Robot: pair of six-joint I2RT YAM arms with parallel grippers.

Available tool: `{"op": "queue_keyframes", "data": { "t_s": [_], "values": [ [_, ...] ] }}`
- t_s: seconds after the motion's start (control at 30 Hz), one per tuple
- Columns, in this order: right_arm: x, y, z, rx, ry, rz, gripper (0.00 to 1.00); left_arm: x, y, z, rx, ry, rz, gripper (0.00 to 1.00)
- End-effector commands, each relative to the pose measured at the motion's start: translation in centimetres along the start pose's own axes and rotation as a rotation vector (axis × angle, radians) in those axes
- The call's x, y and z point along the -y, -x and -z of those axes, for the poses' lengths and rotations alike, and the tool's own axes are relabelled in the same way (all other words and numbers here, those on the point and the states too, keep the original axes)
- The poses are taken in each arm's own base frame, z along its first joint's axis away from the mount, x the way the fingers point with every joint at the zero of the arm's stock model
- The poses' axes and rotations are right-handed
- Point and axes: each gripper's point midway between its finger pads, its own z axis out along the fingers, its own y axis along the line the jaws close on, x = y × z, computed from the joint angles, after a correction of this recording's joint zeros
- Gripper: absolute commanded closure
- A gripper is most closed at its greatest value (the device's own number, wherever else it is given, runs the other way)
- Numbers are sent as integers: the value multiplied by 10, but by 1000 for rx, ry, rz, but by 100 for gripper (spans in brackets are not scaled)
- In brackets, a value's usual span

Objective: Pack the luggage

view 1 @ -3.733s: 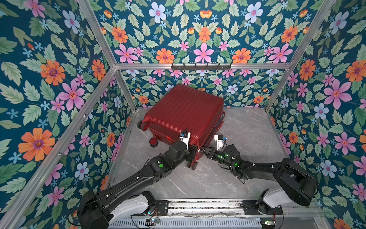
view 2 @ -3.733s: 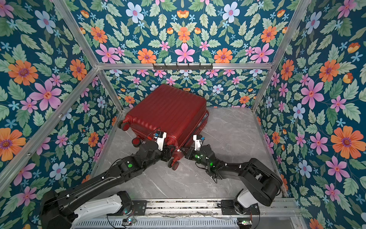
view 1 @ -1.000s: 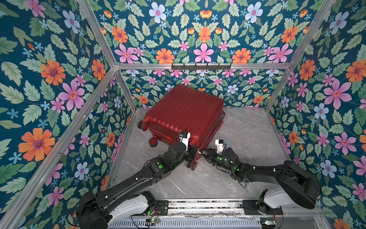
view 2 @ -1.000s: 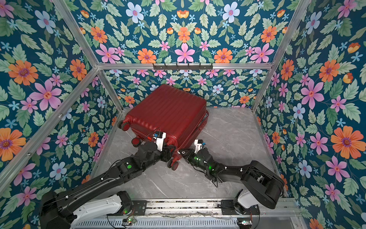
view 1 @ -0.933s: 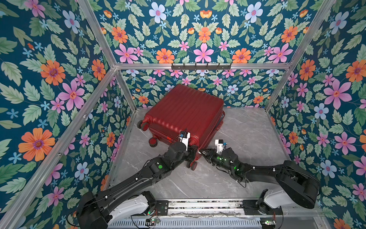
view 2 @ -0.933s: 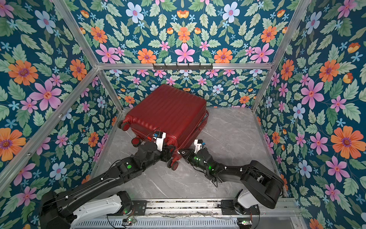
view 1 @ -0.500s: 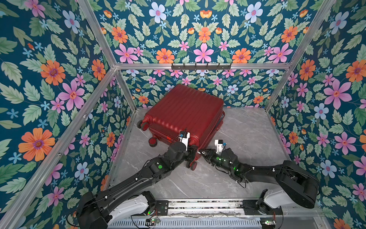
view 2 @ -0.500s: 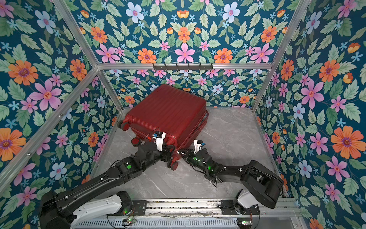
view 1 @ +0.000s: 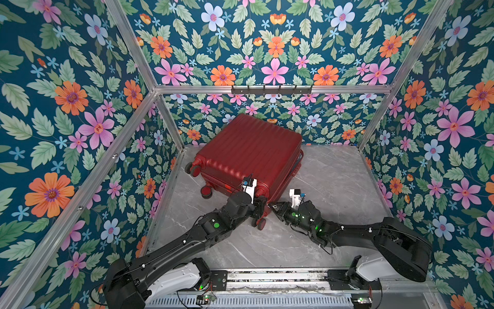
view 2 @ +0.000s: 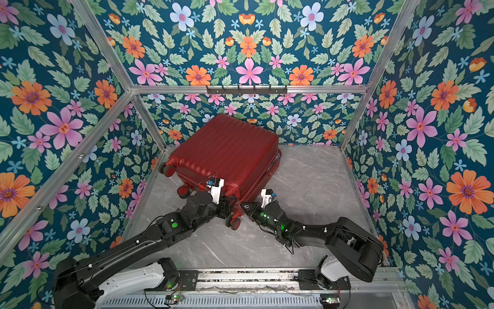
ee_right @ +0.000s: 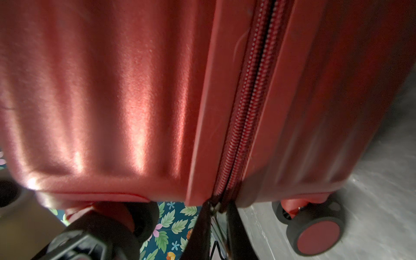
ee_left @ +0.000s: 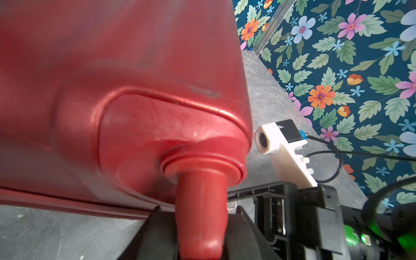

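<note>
Right gripper (ee_right: 216, 217) is pinching the small metal zipper pull (ee_right: 215, 206) at the near corner of the luggage (view 1: 248, 149). Its fingers (ee_right: 199, 225) are almost meeting, with the tab between them. Left gripper (ee_left: 200, 236) is clamping the red caster leg (ee_left: 200, 202) on that same corner, one finger on either side of it. The two grippers are working just beside each other in both top views.

The luggage is lying flat and closed on the grey bench (view 1: 334, 187), toward its back left, with wheels (view 1: 207, 191) pointing left and front.

The step looks like running the zipper (ee_right: 245, 112) round this corner; can't tell if it is opening or closing. Doing it well probably means:
- dragging the pull along the track line, not away from the shell, and turning with the corner curve
- bracing with the left arm so the case isn't sliding
- going slow, since the thin tab is likely to slip out
</note>
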Motion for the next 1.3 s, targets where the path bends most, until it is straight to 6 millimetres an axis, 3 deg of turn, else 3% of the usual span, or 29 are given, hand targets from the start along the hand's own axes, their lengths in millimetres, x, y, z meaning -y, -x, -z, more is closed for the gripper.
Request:
{"op": "queue_keyframes", "data": {
  "t_s": [0.0, 0.17, 0.4, 0.77, 1.27],
  "values": [
    [-9, -7, 0, -34, 33, 15, 89, 11, 28, 3, 108, -42, 44, 100],
    [-11, -4, 0, -21, 37, 21, 100, 12, 29, 5, 112, -44, 45, 100],
    [-17, 10, 6, 57, 33, 50, 100, 17, 36, 11, 117, -60, 38, 100],
    [-22, 47, 35, 249, -76, 160, 100, 34, 49, 22, 132, -120, 33, 100],
    [-7, 80, 49, 346, -129, 151, 100, 39, 39, 23, 100, -138, 22, 100]
  ]
}}
